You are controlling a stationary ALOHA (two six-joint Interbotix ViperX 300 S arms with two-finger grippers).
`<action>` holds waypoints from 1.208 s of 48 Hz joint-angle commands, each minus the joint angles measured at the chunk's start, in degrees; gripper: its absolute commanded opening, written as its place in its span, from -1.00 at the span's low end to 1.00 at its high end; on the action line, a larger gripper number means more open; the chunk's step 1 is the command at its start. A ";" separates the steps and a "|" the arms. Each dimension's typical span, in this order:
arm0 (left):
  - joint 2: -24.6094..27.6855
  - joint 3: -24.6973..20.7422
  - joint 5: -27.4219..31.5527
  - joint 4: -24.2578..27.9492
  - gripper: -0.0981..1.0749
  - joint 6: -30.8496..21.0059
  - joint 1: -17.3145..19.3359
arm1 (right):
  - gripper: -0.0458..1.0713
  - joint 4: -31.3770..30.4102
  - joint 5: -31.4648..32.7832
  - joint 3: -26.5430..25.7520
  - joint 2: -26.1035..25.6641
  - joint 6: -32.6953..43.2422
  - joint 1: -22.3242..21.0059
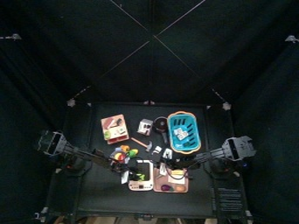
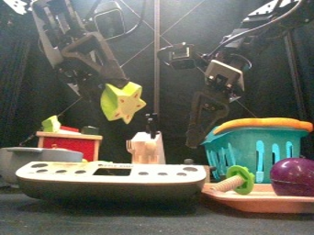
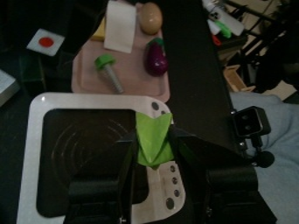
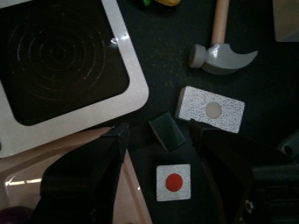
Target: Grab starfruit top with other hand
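Observation:
A yellow-green starfruit hangs in the air above the white toy stove, and my left gripper is shut on it. In the left wrist view the starfruit sits pinched between the two jaws, over the stove's rim. My right gripper hangs to the right of the fruit, a short gap away, open with nothing in it. In the right wrist view the right gripper spreads its jaws over the black table. From above, the starfruit lies between the two arms.
A teal basket stands at the right, with a pink cutting board carrying a purple eggplant in front. A red box is at the left. A hammer, a speckled grey tile and a red-dot card lie below the right gripper.

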 commanded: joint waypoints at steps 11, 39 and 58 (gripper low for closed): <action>4.48 -1.58 -5.62 -5.89 0.31 5.54 3.52 | 0.70 -0.18 -0.18 -0.70 -1.76 -0.26 -0.09; 5.89 -4.92 2.99 -13.36 0.38 5.89 3.96 | 0.70 -0.09 -0.18 -0.62 -1.67 -0.35 -0.09; 3.08 -3.60 -1.23 -12.22 0.77 6.15 3.96 | 0.70 -0.09 -0.26 -0.53 -1.67 -0.35 -0.09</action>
